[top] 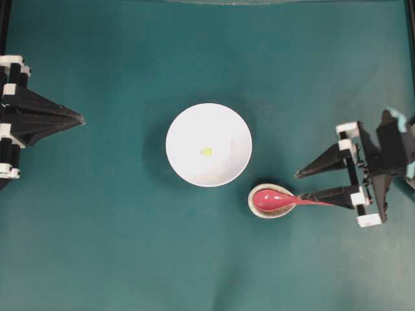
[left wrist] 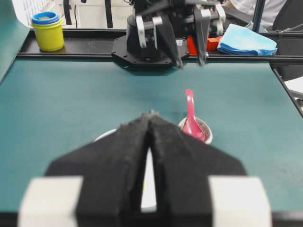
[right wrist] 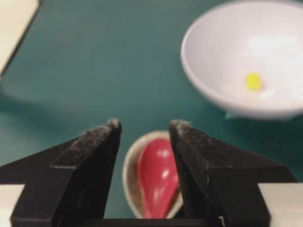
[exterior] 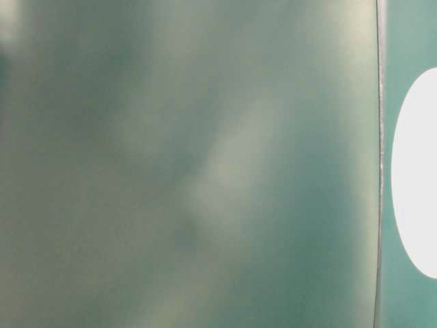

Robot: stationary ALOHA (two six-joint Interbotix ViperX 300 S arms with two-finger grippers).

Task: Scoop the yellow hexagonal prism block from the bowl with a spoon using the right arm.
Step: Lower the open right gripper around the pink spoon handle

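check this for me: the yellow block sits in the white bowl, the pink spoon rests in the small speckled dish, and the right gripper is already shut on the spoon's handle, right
Not quite. The right gripper is open, its jaws apart above the spoon, not shut on the handle; the right wrist view shows it. The rest holds: the yellow block sits in the white bowl, and the spoon rests in the small speckled dish.

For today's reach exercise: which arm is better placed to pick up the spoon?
The right. Its open tool is already above the spoon handle beside the speckled dish. The left tool sits shut at the table's far side, beyond the bowl.
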